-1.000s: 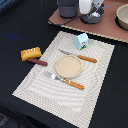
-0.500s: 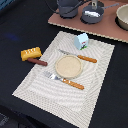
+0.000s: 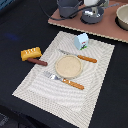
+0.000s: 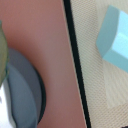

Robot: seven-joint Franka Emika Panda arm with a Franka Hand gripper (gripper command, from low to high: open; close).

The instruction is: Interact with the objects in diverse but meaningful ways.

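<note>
The gripper (image 3: 94, 6) hung over the dark grey saucepan (image 3: 93, 15) on the pink board (image 3: 107, 26); whether its jaws stood wide or narrow could not be told. The carton (image 3: 81, 41) stood on the placemat (image 3: 95, 75) beside the round plate (image 3: 68, 66), with the bread loaf (image 3: 31, 52) just off the placemat's edge and the sausage lying across it.

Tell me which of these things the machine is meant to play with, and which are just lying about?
For the job: white-and-light-blue carton, yellow scored bread loaf, brown sausage, dark grey saucepan.

Lying about: striped beige placemat, round tan plate, orange-handled knife, orange-handled fork.
</note>
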